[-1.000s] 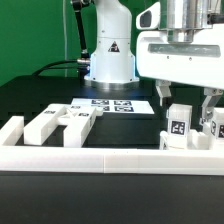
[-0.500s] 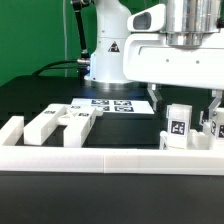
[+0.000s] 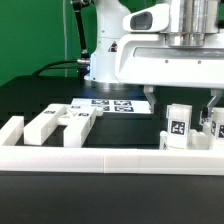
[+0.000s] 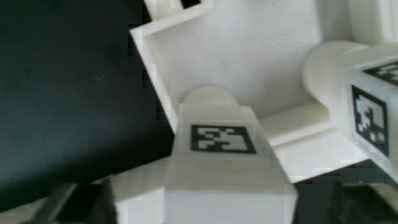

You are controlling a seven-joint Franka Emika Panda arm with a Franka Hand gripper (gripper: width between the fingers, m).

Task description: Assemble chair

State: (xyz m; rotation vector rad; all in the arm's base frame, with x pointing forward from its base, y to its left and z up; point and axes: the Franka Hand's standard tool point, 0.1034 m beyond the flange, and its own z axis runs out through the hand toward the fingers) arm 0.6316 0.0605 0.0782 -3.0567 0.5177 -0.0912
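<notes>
Seeing, in the exterior view, the gripper [image 3: 182,99] hanging low toward the exterior view's right, over the black table [image 3: 120,132], with its dark fingers [image 3: 152,97] standing apart. Finding an upright chair post [image 3: 178,126], tag facing the camera, standing between those fingers, with a gap showing on each side of it, so nothing being clamped. Noting a second tagged piece [image 3: 214,126] just beside the post, at the picture's edge on the exterior view's right. Spotting more chair pieces [image 3: 45,126] lying well apart from it, toward the exterior view's left, just behind the long border rail [image 3: 100,157] running across the front. Picking out the marker board [image 3: 112,103] lying flat farther back, in front of the arm's base [image 3: 108,58]. Turning to the wrist view: looking down on the chair post [image 4: 217,150] filling the foreground, its square tag showing plainly, with a broad angular white piece [image 4: 214,55] lying behind it, the second tagged piece [image 4: 365,105] just beside it, and the table [image 4: 63,90] showing dark alongside. Failing to make out the fingertips here, with only dark blurs near the picture's edge.
</notes>
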